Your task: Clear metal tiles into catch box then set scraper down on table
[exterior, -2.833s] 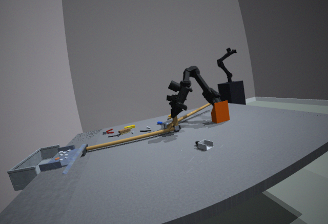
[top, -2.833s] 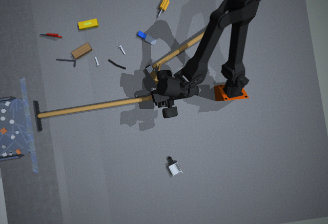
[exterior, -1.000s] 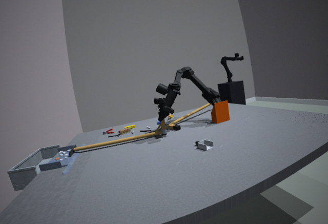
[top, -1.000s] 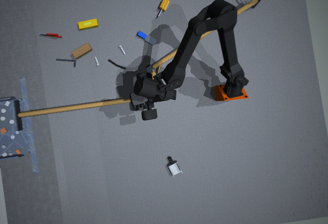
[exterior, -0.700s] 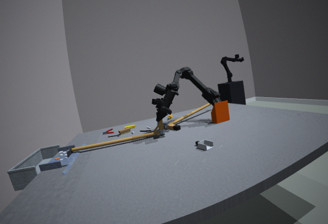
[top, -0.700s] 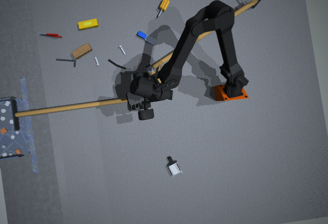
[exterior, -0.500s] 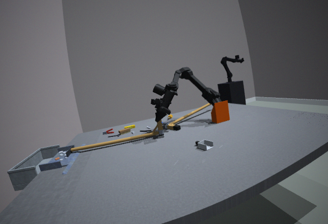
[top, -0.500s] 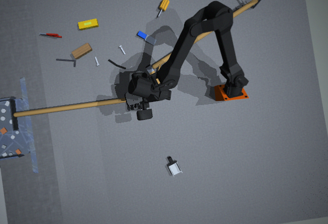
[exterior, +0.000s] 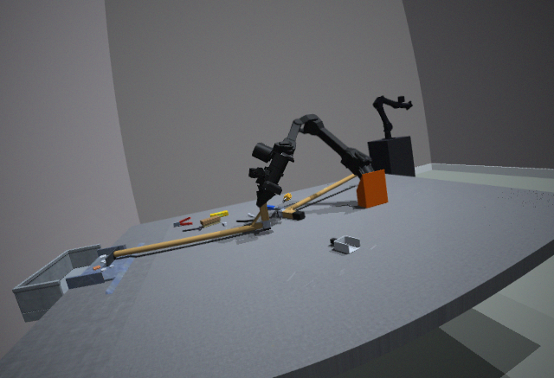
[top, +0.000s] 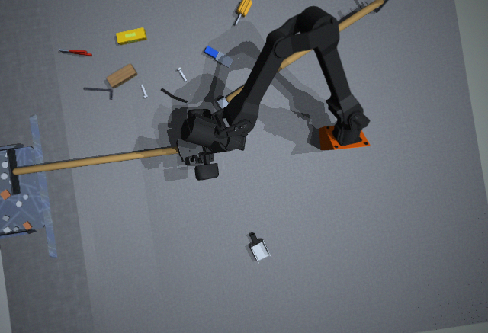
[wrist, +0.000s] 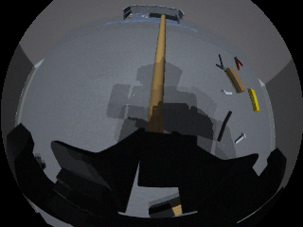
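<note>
My gripper (top: pixel 191 155) (exterior: pixel 262 204) is shut on the upright wooden grip of the long scraper (top: pixel 98 159) (exterior: pixel 178 242) (wrist: pixel 159 71), low over the table. The shaft runs out to the steel plate (top: pixel 34 212) (exterior: pixel 82 280), where the dark blade (top: pixel 14 181) (exterior: pixel 110 258) stands across one side. Several pale tiles lie beyond the blade; others, such as a pale tile (top: pixel 18 203) and an orange tile (top: pixel 27 225), lie beside its end. The catch box (exterior: pixel 40 300) is at the plate's far end; its inside is mostly hidden. The top view cuts off the far end of the plate.
A second long wooden-handled tool (top: pixel 361 14) (exterior: pixel 319 194) lies behind the arm. A yellow block (top: pixel 131 36), wooden block (top: pixel 121 75), red pliers (top: pixel 78 52), bolts, hex key and screwdriver (top: pixel 244 7) lie on one side. A small metal tray (top: pixel 260 251) (exterior: pixel 346 245) lies on the other.
</note>
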Controlling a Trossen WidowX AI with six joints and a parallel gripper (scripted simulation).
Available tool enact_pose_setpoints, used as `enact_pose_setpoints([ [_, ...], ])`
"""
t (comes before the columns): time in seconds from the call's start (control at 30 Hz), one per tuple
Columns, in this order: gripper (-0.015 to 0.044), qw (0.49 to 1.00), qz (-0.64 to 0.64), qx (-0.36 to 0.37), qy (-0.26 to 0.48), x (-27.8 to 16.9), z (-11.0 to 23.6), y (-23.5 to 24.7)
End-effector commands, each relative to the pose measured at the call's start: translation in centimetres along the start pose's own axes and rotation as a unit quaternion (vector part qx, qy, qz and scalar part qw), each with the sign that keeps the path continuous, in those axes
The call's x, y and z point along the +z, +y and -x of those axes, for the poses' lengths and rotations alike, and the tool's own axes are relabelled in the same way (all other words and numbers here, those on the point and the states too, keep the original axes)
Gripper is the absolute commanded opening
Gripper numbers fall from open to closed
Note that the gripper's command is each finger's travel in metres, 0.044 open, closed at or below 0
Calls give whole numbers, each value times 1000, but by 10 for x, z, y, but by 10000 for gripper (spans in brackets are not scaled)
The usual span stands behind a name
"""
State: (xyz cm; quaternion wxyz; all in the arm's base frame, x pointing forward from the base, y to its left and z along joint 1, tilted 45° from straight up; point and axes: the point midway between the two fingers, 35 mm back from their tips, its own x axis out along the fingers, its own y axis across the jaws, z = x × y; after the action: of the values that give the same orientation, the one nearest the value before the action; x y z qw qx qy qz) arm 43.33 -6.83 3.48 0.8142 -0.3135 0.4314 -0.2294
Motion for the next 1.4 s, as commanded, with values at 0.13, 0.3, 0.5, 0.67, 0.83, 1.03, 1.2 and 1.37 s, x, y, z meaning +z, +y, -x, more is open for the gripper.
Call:
enact_pose_setpoints([
  [0.13, 0, 1000, 0, 1, -6, 15, -5, 0],
  [0.3, 0, 1000, 0, 1, -7, 22, -10, 0],
  [0.5, 0, 1000, -1, 1, -7, 29, -15, 0],
  [0.67, 0, 1000, -1, 1, -7, 35, -19, 0],
  [0.83, 0, 1000, -1, 1, -7, 42, -24, 0],
  [1.03, 0, 1000, -1, 0, -7, 49, -30, 1],
  [1.2, 0, 1000, -1, 0, -8, 54, -34, 1],
  [1.37, 0, 1000, -1, 0, -8, 60, -39, 1],
])
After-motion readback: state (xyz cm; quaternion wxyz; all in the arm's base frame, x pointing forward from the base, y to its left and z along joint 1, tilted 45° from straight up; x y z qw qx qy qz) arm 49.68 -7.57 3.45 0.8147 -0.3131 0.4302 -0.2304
